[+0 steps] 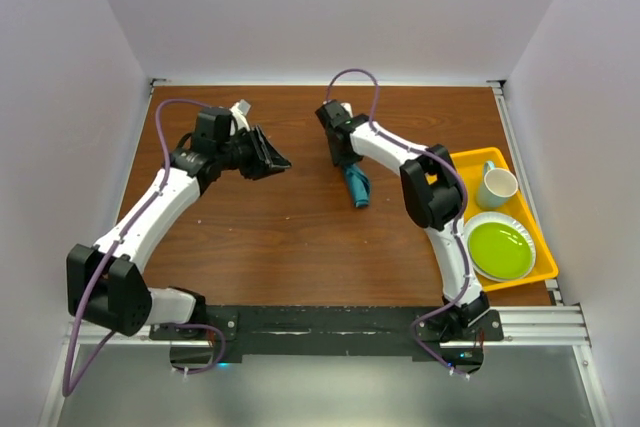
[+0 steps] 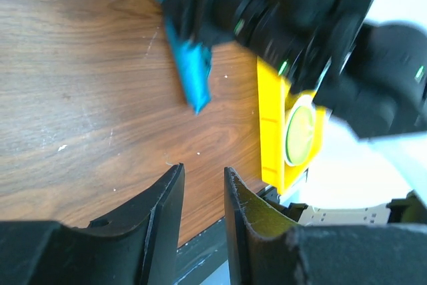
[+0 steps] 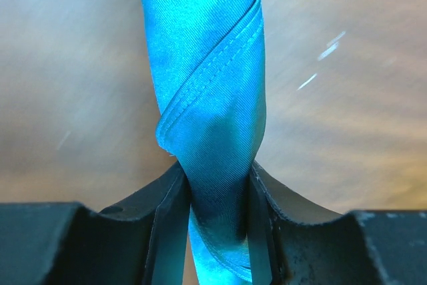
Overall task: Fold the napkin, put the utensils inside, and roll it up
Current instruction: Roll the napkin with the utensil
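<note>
The rolled teal cloth napkin is right of centre on the brown wooden counter. It is pinched near its middle between the right arm's black fingers. At the counter's right edge sits a yellow plastic tray. In the tray, a round green plate lies nearest the arms, with a pale mug behind it. The left arm's black fingers hang left of the napkin, slightly apart.

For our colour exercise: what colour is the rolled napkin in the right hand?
The napkin is teal blue-green, clearest in the right wrist view.
</note>
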